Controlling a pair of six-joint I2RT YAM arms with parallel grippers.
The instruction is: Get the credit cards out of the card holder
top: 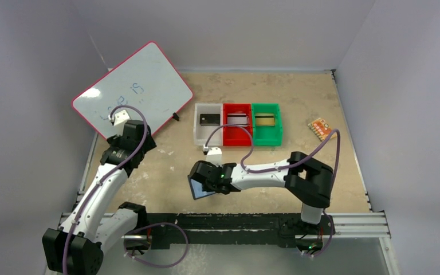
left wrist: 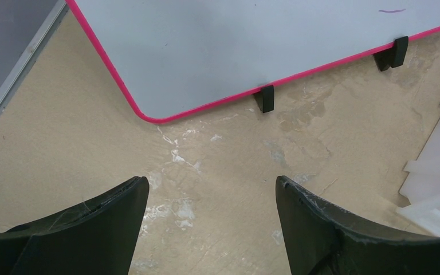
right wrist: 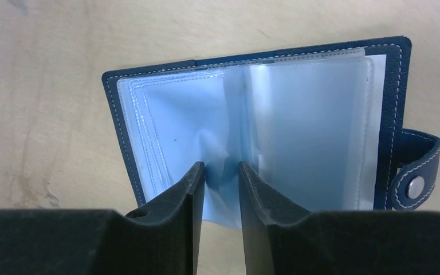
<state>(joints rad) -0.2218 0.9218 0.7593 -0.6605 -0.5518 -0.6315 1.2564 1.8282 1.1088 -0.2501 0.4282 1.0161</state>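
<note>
Card holder open, right tool perhaps pinching its middle, 3 bins beyond.

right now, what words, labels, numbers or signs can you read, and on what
Nothing reads clearly.
whiteboard: faint blue marker writing, too blurred to read.
orange patterned piece: markings too small to read.
card holder: no text on its open sleeves or snap tab.

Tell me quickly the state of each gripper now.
Left gripper: open, holding nothing.
Right gripper: narrow around a sleeve of the card holder; grip cannot be told.
</note>
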